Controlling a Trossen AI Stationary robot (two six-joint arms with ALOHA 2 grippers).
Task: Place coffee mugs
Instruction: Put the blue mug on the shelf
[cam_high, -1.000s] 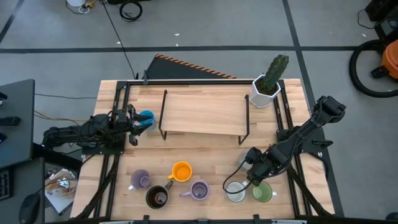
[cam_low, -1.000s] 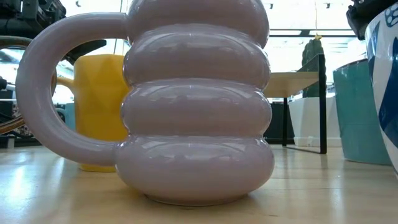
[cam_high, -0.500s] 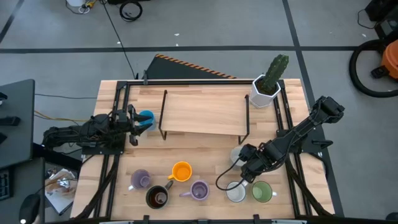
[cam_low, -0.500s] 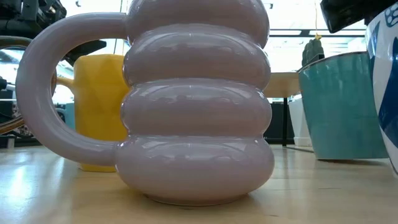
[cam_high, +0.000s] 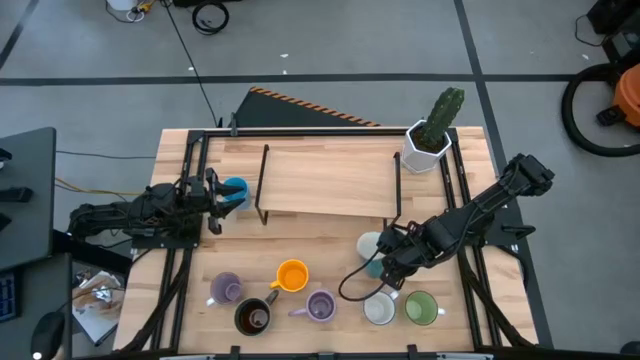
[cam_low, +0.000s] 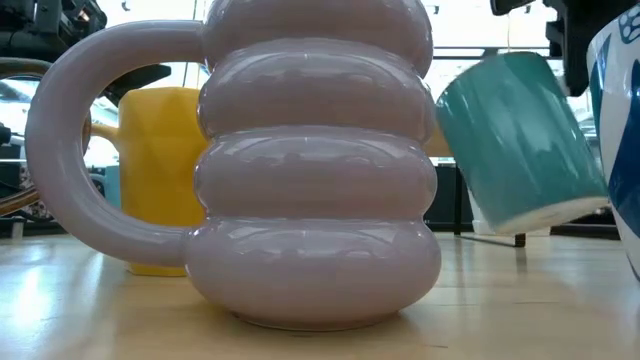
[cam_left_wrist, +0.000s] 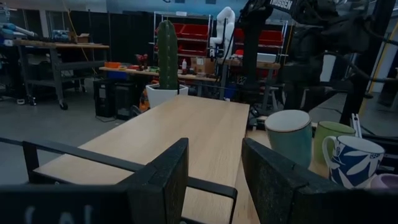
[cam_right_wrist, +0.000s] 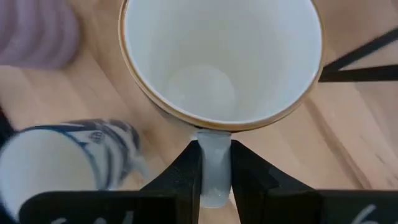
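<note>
While I am holding the teal mug by its handle with my right hand, the fingers pinched narrow on that handle, the mug is hanging tilted above the counter, just in front of the wooden shelf. The grip is only on the handle, so the mug may swing or slip out. The white mug with blue leaves and the green mug are standing near below, and I could knock them. My left hand is waiting beside the blue mug, fingers apart and empty.
</note>
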